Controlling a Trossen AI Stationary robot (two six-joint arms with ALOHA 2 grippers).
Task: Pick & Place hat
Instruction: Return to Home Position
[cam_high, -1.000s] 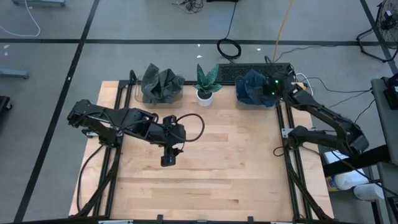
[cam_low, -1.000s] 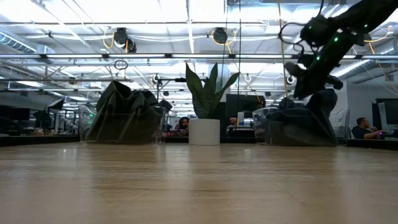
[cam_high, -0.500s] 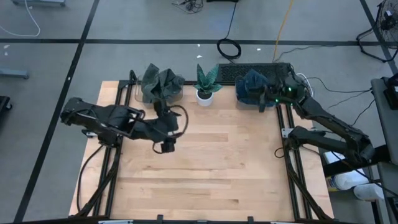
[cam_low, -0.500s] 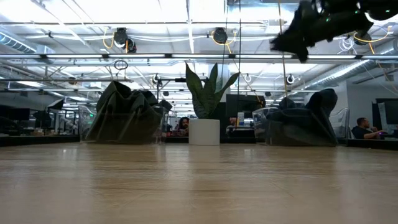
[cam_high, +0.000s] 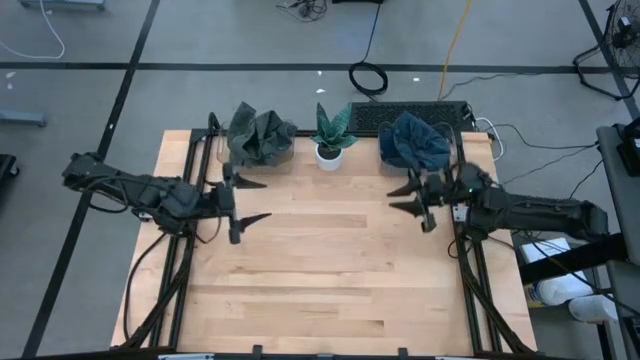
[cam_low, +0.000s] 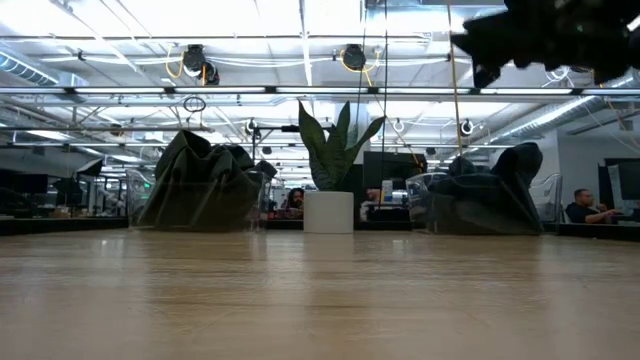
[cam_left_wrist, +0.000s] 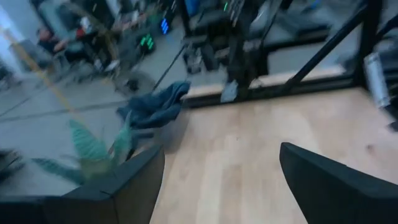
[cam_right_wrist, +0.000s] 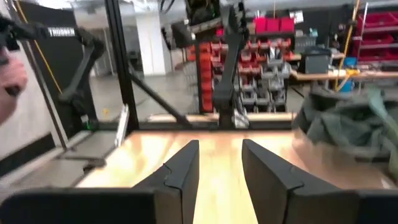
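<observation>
The blue caps (cam_high: 412, 142) lie heaped at one o'clock on the tabletop (cam_high: 330, 270): light, soft, floppy cloth, likely best pinched at a stiffer brim. The left gripper (cam_high: 254, 200), nine o'clock, and right gripper (cam_high: 402, 198), three o'clock, hang released, empty.

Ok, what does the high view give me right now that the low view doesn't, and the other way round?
Only the high view: both grippers clearly, open and empty, the left gripper over the left side of the table, the right gripper over its right side, plus the keyboard behind the table. Only the low view: the room behind, with a seated person at far right. Both: the potted plant, the grey-green caps at back left and the blue caps at back right.
</observation>
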